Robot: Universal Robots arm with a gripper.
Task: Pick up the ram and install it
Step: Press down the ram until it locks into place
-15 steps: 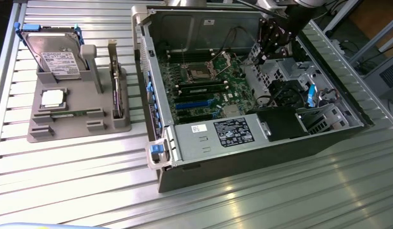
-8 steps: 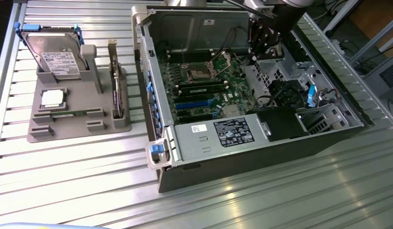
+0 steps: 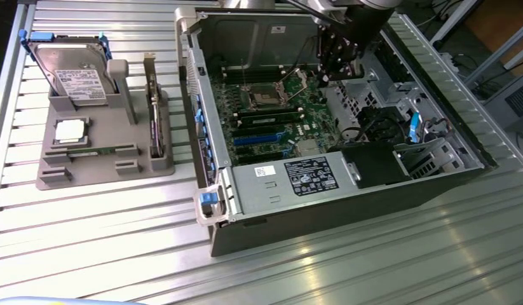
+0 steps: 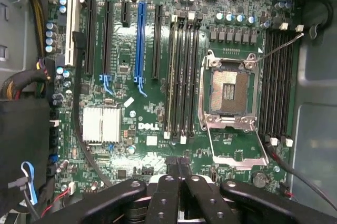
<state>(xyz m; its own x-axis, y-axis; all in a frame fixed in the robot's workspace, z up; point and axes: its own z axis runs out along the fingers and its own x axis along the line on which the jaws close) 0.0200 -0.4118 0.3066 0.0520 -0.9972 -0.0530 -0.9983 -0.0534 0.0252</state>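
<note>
The ram (image 3: 91, 153) is a thin green stick set on edge in a slot near the front of the grey holder (image 3: 100, 170), at the exterior view's left. My gripper (image 3: 339, 71) hangs inside the open computer case (image 3: 329, 210), far from the holder. It sits over the back of the motherboard (image 4: 131, 129). In the wrist view my gripper (image 4: 179, 165) is shut, its black fingers (image 4: 167, 192) pressed together with nothing between them. Below it lie the black memory slots (image 4: 181, 76) and the open processor socket (image 4: 229, 89).
The holder also carries a leaning hard drive (image 3: 73, 73), a square silver processor chip (image 3: 70, 130) and a dark card on edge (image 3: 152, 117). Inside the case are a silver-grey power supply (image 3: 311, 176), cables (image 3: 418, 127), a silver heatsink (image 4: 101, 125) and a blue slot (image 4: 139, 39).
</note>
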